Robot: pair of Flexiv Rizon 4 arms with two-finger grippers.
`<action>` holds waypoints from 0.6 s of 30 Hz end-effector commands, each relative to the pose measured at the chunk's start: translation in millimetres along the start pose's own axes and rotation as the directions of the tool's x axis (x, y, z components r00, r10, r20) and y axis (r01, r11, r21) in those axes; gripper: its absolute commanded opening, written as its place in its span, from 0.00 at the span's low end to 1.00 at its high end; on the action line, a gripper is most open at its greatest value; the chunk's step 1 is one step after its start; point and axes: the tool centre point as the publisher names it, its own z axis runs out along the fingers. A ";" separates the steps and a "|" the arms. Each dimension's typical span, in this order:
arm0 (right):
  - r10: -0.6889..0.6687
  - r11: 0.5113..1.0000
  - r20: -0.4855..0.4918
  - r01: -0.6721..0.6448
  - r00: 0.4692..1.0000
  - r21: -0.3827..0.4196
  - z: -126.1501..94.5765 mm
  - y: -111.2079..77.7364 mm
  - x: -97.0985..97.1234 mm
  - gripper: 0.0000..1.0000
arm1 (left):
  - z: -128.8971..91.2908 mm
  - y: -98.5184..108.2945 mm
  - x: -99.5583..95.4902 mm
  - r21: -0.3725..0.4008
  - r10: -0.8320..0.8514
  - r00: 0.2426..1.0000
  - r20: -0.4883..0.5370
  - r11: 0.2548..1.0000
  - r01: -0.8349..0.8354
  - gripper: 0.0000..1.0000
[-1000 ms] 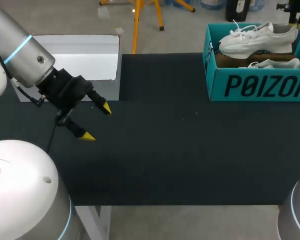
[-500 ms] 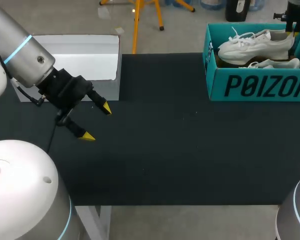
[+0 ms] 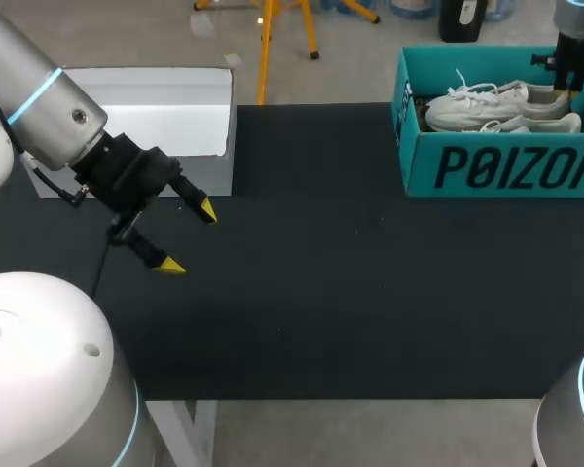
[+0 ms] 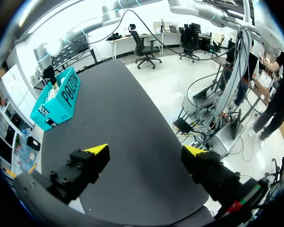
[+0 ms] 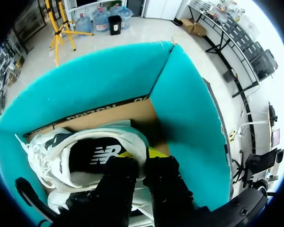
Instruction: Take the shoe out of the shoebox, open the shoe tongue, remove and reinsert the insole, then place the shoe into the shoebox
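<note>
Shoe (image 5: 85,153) sits in shoebox (image 5: 189,118), heel rim pinched between right jaws.

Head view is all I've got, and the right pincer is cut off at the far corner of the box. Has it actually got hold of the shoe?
Observer: Yes. The right wrist view shows the right pincer shut on the heel rim of the white shoe, inside the teal box.
Operator: Can you see down into the shoe? Is the insole in there?
Observer: Yes, the right wrist view looks straight into the opening. A dark insole with a white logo lies flat inside the shoe.
</note>
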 end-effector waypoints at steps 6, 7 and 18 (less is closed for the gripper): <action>-0.008 0.999 -0.041 0.006 0.999 -0.032 -52.1 -4.3 13.3 1.00 | -0.1 0.0 -0.5 -0.003 -0.001 1.000 -0.003 1.000 0.001 1.00; -0.025 0.999 -0.067 0.022 0.997 -0.041 -62.8 -7.2 14.9 1.00 | -0.1 0.0 -0.5 -0.003 -0.001 1.000 -0.003 1.000 0.001 1.00; -0.066 0.998 -0.167 0.067 0.984 0.000 -128.2 -49.2 26.4 1.00 | -0.1 0.0 -0.5 -0.003 -0.001 1.000 -0.003 1.000 0.001 1.00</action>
